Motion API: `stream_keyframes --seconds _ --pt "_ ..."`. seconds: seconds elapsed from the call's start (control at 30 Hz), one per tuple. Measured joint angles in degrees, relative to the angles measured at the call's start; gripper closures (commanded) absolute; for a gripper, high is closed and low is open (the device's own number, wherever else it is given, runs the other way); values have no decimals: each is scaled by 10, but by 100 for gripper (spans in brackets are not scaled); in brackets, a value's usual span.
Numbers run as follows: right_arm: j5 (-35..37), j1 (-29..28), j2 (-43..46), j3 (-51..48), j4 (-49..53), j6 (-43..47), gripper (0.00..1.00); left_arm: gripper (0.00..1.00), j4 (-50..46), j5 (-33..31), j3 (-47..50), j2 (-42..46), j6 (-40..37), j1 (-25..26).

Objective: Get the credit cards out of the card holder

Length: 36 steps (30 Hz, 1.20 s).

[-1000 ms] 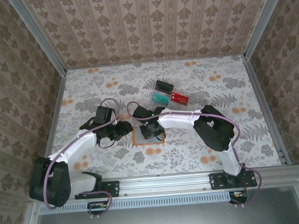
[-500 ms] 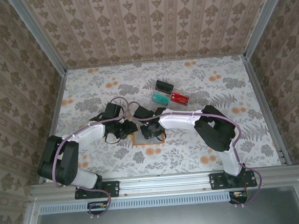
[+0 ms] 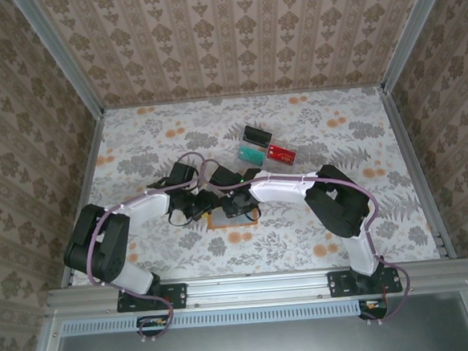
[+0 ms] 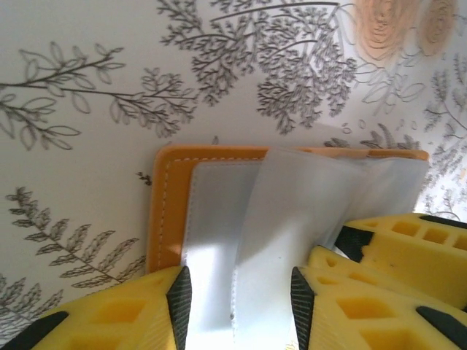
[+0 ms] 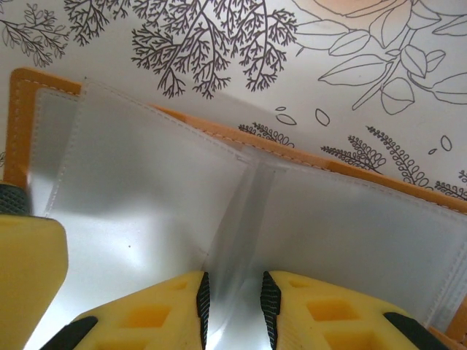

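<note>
The card holder (image 3: 229, 224) lies spread open on the table (image 3: 351, 127), near the middle and a little toward the arms. Its orange cover is face down and its greyish clear pockets (image 5: 153, 189) face up. From above, most of it is hidden under the two wrists, which meet over it, so only an orange edge and part of a greyish pocket show.

In the left wrist view, the left gripper (image 4: 240, 302) sits low over the holder's near edge. Its jaws are well apart, and a loose clear pocket leaf (image 4: 292, 211) runs up between them. One yellow finger of the other arm crowds in from the right.

In the right wrist view, the right gripper (image 5: 235, 302) straddles the centre crease of the pockets with only a narrow gap between its jaws. I cannot tell whether the pads pinch the fold. The pockets seen here look see-through and bare.

The three credit cards are well apart from the holder, farther back on the table, and close to one another: black (image 3: 257, 134), teal-green (image 3: 251, 153) and red (image 3: 281, 153). Wallpapered walls (image 3: 224, 39) close in the table on three sides.
</note>
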<state>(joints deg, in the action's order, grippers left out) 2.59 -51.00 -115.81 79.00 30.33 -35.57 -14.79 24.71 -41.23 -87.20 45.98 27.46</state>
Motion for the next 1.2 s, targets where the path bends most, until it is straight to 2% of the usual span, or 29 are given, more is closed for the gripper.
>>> stream_keyframes --seconds 0.33,0.53,0.73,0.9,1.07,1.2 --pt "0 0 0 0 0 0 69 59 -10 -16 -2 -5 -1 4" --pt "-2 1 0 0 -1 0 69 75 -2 -11 -5 -14 5 6" --pt "-6 2 3 -4 -4 0 69 83 30 20 -4 -16 11 10" --pt "-19 7 14 -23 -27 -2 67 81 50 39 0 -16 16 10" --pt "-45 17 40 -52 -53 -4 61 70 41 41 2 3 16 2" --pt "-60 26 84 -68 -65 -8 56 63 28 46 2 49 13 -25"
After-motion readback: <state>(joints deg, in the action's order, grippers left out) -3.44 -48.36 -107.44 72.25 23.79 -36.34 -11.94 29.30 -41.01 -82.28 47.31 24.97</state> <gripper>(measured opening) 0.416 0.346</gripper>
